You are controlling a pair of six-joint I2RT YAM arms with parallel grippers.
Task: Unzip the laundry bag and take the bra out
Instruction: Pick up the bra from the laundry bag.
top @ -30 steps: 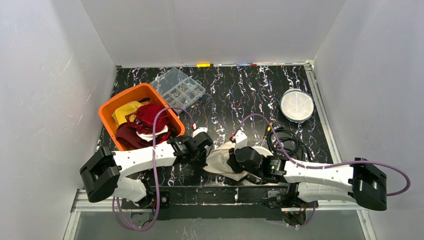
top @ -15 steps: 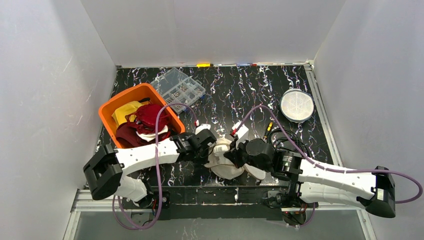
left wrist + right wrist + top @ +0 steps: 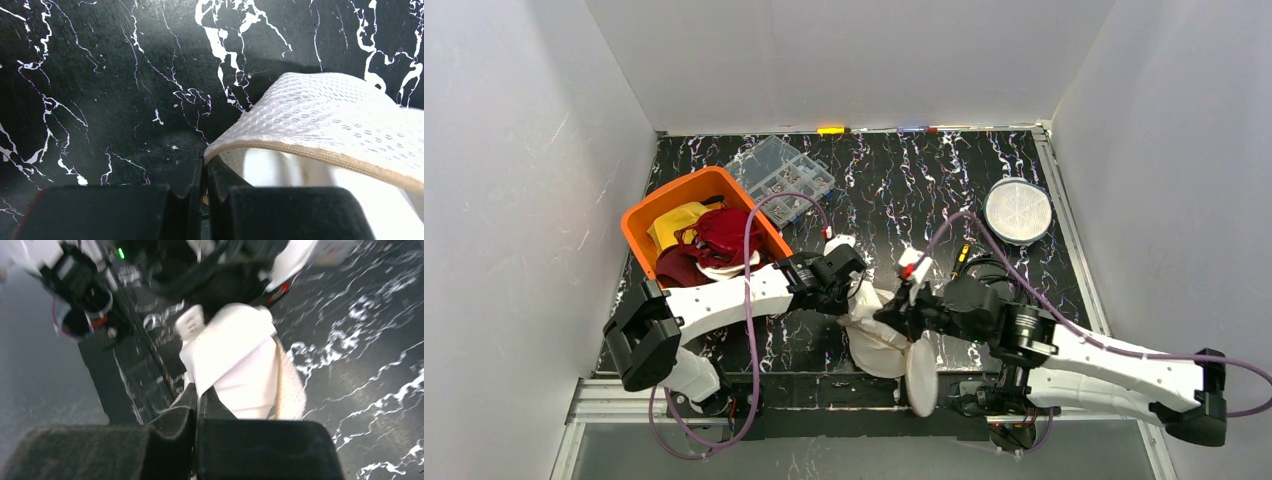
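Left gripper (image 3: 204,165): clamped on laundry bag (image 3: 325,115) rim.
Right gripper (image 3: 197,396): clamped on bra (image 3: 235,360), partly out.
Orange bin (image 3: 682,183), ten o'clock: clothes (image 3: 719,232).

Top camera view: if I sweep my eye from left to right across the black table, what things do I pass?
orange bin → white mesh laundry bag → round white disc. The clear parts box and black cable overlap their neighbours sideways, so I leave them out.

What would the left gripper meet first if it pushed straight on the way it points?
The mesh laundry bag: the left gripper is shut on its edge. Past that, probably the marble table top, though depth is unclear.
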